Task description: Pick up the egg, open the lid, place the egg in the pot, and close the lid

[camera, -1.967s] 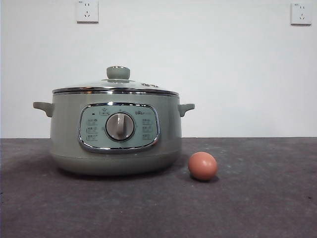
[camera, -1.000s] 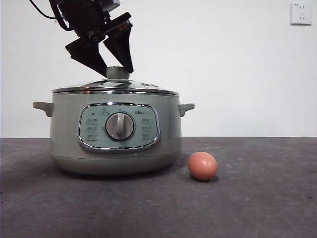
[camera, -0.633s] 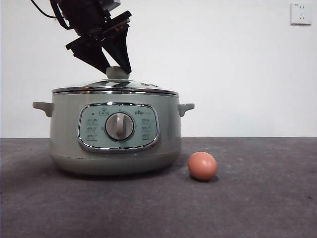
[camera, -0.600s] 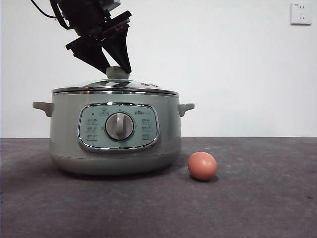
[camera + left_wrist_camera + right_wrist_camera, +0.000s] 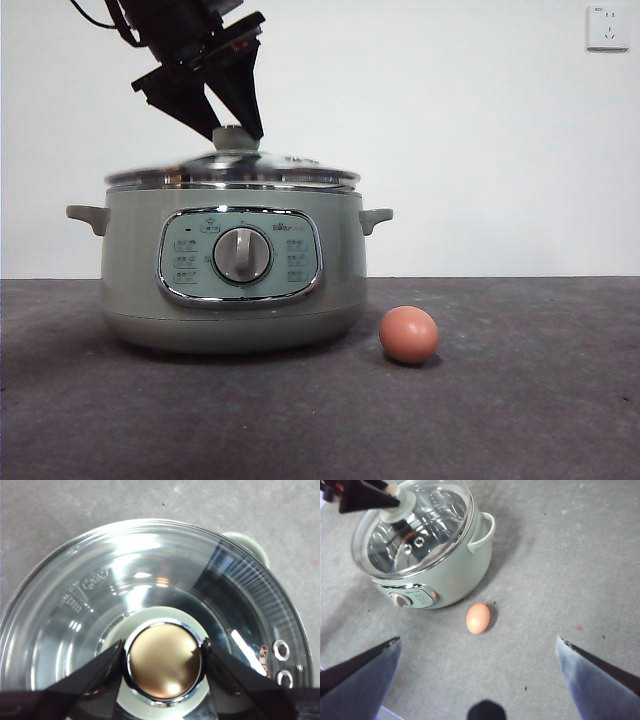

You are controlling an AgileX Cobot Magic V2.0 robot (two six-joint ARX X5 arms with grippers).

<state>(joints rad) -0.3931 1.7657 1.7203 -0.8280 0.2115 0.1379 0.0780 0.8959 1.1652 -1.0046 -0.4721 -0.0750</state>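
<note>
Nearest to me on the grey worktop lay the egg, untouched, on the cloth just beside the pot on its handle side and toward the worktop's front edge. My right pincer hung high above that spot with its jaws spread wide and nothing between them, the egg well below and roughly midway between the two tips in its wrist view.

Behind the egg stood the pot, dial facing the front edge, not shifted from where it had been half a second before. What had changed was on top of it. The left pincer, which a second ago straddled the knob with its jaws apart, had closed onto it; in the left wrist view both jaws pressed against the knob's sides. The lid looked slightly blurred and a touch higher than half a second back, so I judged it was just breaking free of the rim, though it still covered the pot.

I took that to mean the lid step had begun before the egg had been picked up. The pot was about to be open, and the right arm was placed to drop onto the egg. My worry was the smooth, round egg rolling once touched.

Farthest back, a wall socket sat high on the white wall.
</note>
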